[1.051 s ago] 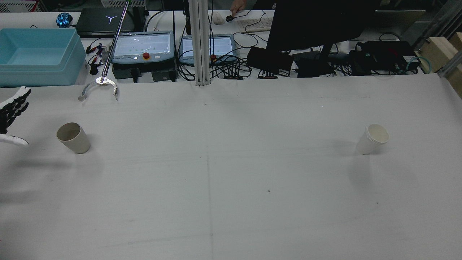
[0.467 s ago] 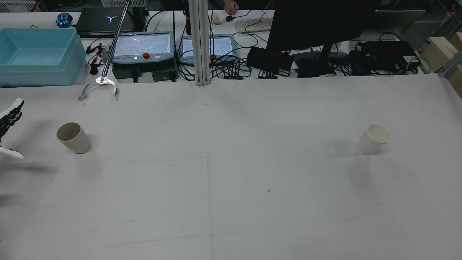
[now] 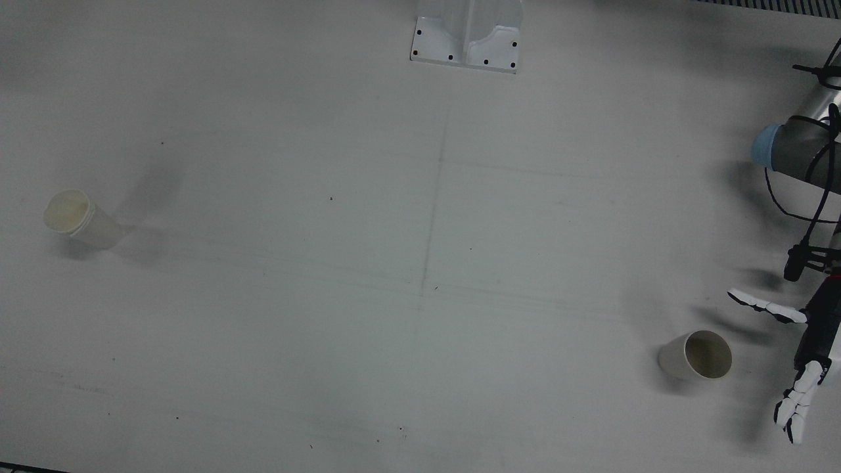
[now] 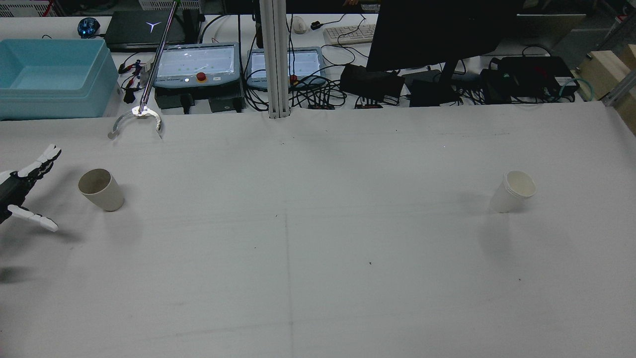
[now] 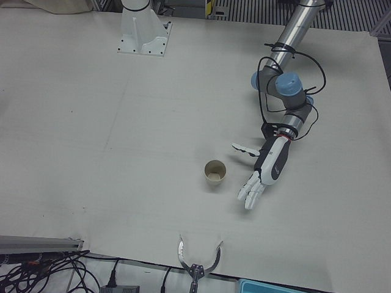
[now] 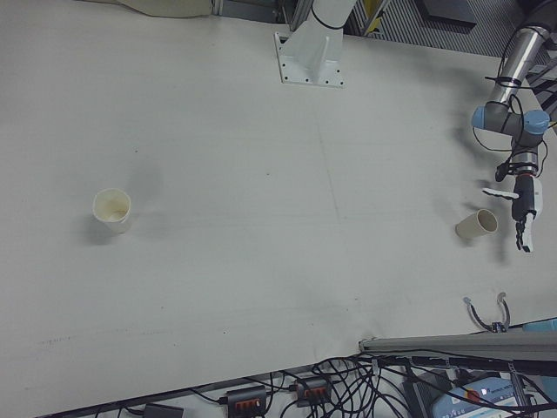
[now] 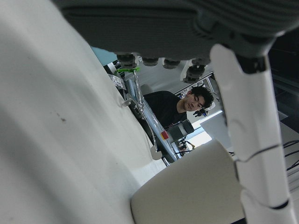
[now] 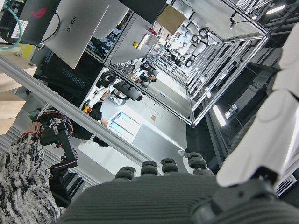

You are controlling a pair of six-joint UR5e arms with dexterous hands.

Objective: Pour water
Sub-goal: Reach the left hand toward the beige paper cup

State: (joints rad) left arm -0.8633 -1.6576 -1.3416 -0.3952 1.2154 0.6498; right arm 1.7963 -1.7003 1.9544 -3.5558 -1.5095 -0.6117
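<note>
A beige cup (image 4: 101,189) stands upright on the white table at the robot's left; it also shows in the front view (image 3: 698,355), the left-front view (image 5: 214,173) and close up in the left hand view (image 7: 191,191). My left hand (image 4: 25,191) is open, fingers spread, a short way to the outer side of this cup and not touching it (image 3: 798,358) (image 5: 266,168). A white paper cup (image 4: 513,191) stands far off on the robot's right half (image 3: 79,219) (image 6: 111,211). My right hand (image 8: 187,196) shows only in its own view, open and empty, facing away from the table.
A metal grabber claw (image 4: 135,122) lies at the far table edge beyond the beige cup. A light blue bin (image 4: 49,74), control pendants and cables sit beyond that edge. The frame post's base (image 3: 466,39) stands mid-table on the robot's side.
My left hand has dropped lower and swung in toward the beige cup, with its fingers now pointing more towards the far edge. Both cups stay put.
</note>
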